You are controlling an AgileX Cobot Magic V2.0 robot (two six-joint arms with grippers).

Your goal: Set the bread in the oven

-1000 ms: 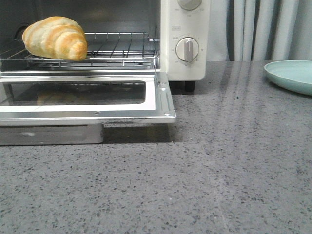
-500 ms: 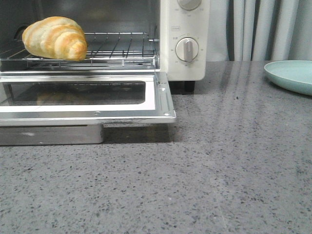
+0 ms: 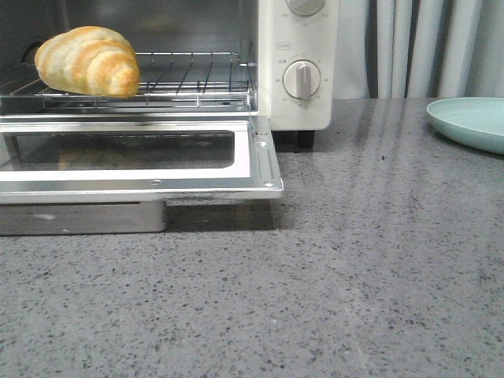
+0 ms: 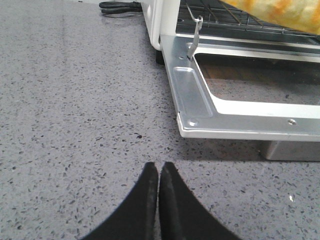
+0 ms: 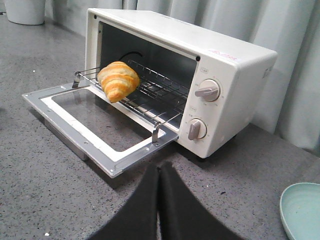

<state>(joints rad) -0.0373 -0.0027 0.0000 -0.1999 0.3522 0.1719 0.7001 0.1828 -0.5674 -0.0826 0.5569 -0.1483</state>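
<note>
The golden-brown bread [image 3: 88,61] lies on the wire rack [image 3: 189,79] of the cream-white oven [image 3: 299,63], at the rack's left side. The glass door [image 3: 134,153] hangs open and flat. The bread also shows in the right wrist view [image 5: 118,80] and partly in the left wrist view [image 4: 280,11]. My left gripper [image 4: 159,166] is shut and empty above the counter, off the door's left corner. My right gripper [image 5: 159,167] is shut and empty in front of the oven's dial side. Neither gripper shows in the front view.
A pale green plate [image 3: 472,122] sits at the right on the grey speckled counter [image 3: 315,299], also in the right wrist view [image 5: 302,210]. The open door's corner [image 3: 272,185] juts forward. Grey curtains [image 3: 425,47] hang behind. A black cable [image 4: 120,6] lies beside the oven.
</note>
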